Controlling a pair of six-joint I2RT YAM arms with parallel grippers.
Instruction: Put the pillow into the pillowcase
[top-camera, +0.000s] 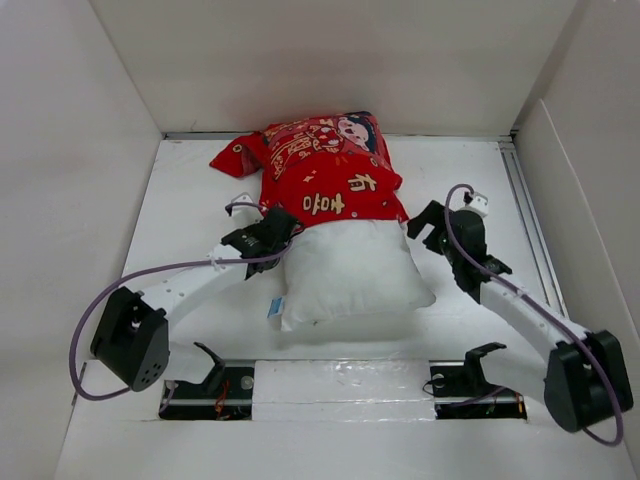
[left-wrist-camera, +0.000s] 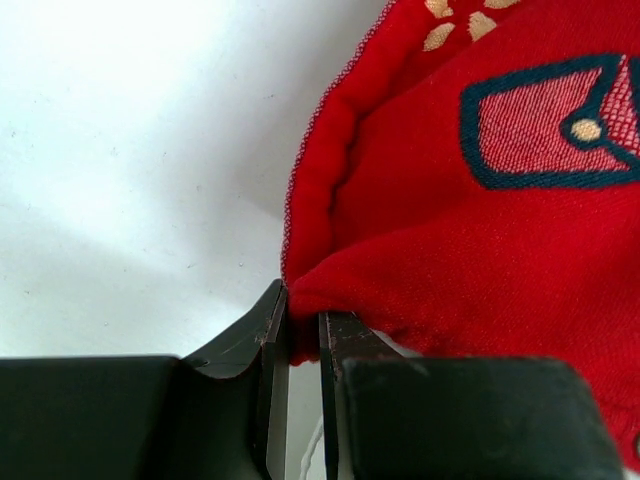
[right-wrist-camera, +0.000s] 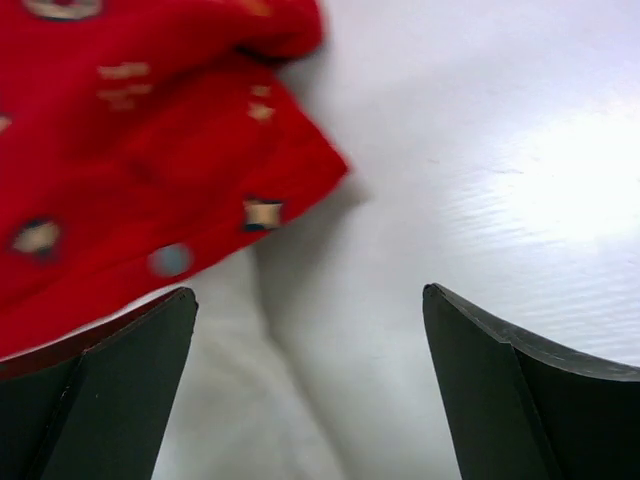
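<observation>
Left hand (left-wrist-camera: 303, 312) clenched on a fold of the pillowcase (top-camera: 322, 170) at the left corner of its open hem; in the left wrist view the red cloth is pinched between the two fingers, with the edge bunched just above them. Judged purpose: to anchor that side of the mouth so the case does not slide off while the filling is worked in. Right hand (top-camera: 428, 226) released, fingers spread wide with nothing between them. It sits just beside the right corner of the hem, where red cloth meets the pillow (top-camera: 355, 270); whether it touches either cannot be told. The pillow lies flat on the surface (top-camera: 470, 170), its far part inside the case and its near part, about half or more, bare. The case is rumpled and bunched toward the far wall (top-camera: 330, 60), printed side up, with a loose corner sticking out at far left. Judgement: insertion partly done. The next move likely calls for a grip on the right hem corner to match the left, so both sides of the mouth can be drawn over the bare part. Risk: pulling one side alone would skew the case or drag the pillow along.
</observation>
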